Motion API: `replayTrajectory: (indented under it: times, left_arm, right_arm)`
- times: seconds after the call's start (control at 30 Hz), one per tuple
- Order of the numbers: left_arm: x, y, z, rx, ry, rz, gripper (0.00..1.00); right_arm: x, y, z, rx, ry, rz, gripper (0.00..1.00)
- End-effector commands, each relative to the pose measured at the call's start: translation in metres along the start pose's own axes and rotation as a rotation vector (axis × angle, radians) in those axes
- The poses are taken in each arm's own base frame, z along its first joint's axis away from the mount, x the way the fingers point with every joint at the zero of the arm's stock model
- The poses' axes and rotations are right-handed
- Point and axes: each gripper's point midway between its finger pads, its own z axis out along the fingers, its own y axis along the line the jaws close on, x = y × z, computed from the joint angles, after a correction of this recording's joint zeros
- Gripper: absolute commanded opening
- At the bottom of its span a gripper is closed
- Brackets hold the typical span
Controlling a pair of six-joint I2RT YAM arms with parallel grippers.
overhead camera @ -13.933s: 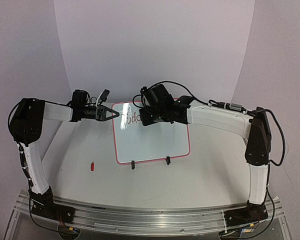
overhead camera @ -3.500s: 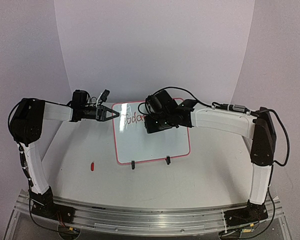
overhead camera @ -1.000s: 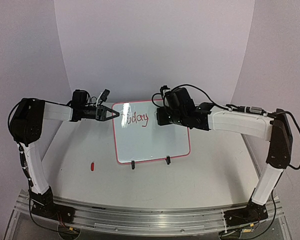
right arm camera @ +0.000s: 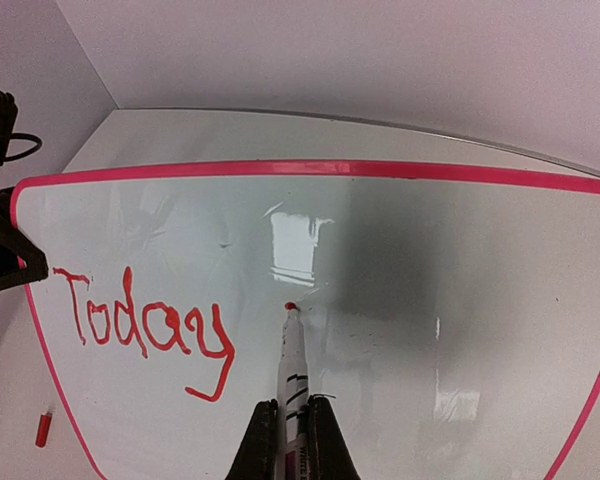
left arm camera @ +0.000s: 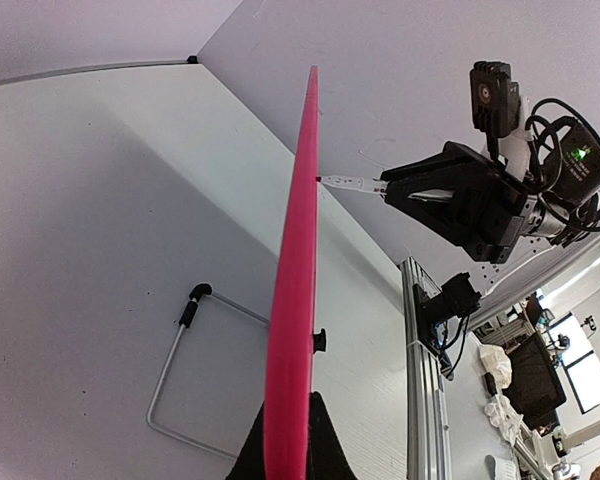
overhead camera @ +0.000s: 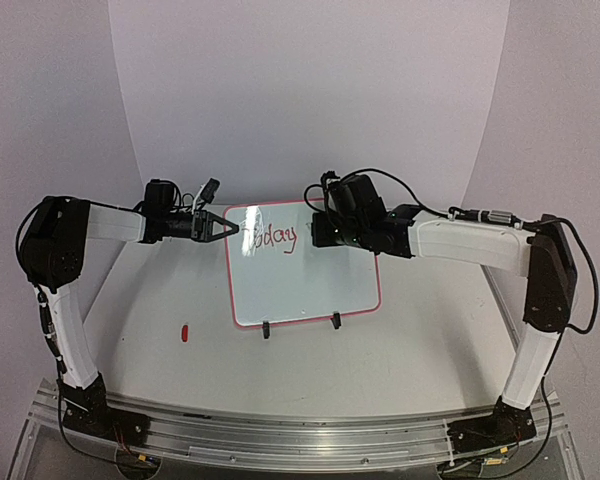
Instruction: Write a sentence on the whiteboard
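My right gripper [right arm camera: 295, 438] pinches the marker [right arm camera: 291, 365], tip on the whiteboard [right arm camera: 430, 260] right of the sentence [right arm camera: 145, 325]; left gripper [overhead camera: 225, 229] clamps its edge.

On the whiteboard [overhead camera: 305, 285], near its top left corner: the sentence [overhead camera: 272, 238], one word. Just right of that word, touching the whiteboard: marker [right arm camera: 291, 350] tip, held in the right gripper [right arm camera: 292, 428]. Pinching the whiteboard's left edge: left gripper [overhead camera: 230, 229]. Left of the whiteboard, nearer, on the table [overhead camera: 420, 330]: little cap [overhead camera: 184, 332].

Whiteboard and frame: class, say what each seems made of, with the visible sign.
The whiteboard looks like a glossy coated panel, maybe melamine or enamelled steel: it mirrors a light patch. Its frame looks like pink-red plastic: even colour, rounded corners.
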Motion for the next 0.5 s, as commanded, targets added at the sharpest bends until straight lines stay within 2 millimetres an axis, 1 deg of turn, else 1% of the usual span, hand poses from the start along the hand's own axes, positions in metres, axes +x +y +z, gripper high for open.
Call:
replayTrajectory:
  times: [0.0, 0.13, 0.3, 0.4, 0.47]
  left_arm:
    - [0.004, 0.016, 0.006, -0.067, 0.0, 0.076, 0.0]
    - [0.004, 0.016, 0.005, -0.069, -0.001, 0.077, 0.0]
    - [0.004, 0.016, 0.006, -0.07, 0.0, 0.074, 0.0]
    - [0.005, 0.017, 0.006, -0.071, -0.001, 0.072, 0.0]
    - [0.005, 0.018, 0.006, -0.072, -0.001, 0.07, 0.0]
  right_arm:
    - [-0.001, -0.011, 0.001, 0.037, 0.01, 0.021, 0.0]
    - [0.001, -0.014, -0.001, 0.048, 0.021, 0.024, 0.0]
    - [0.0, -0.012, -0.004, 0.039, 0.022, 0.024, 0.0]
    - [-0.005, -0.008, -0.006, 0.021, 0.016, 0.021, 0.0]
    - [-0.011, -0.005, -0.009, 0.004, 0.004, 0.014, 0.0]
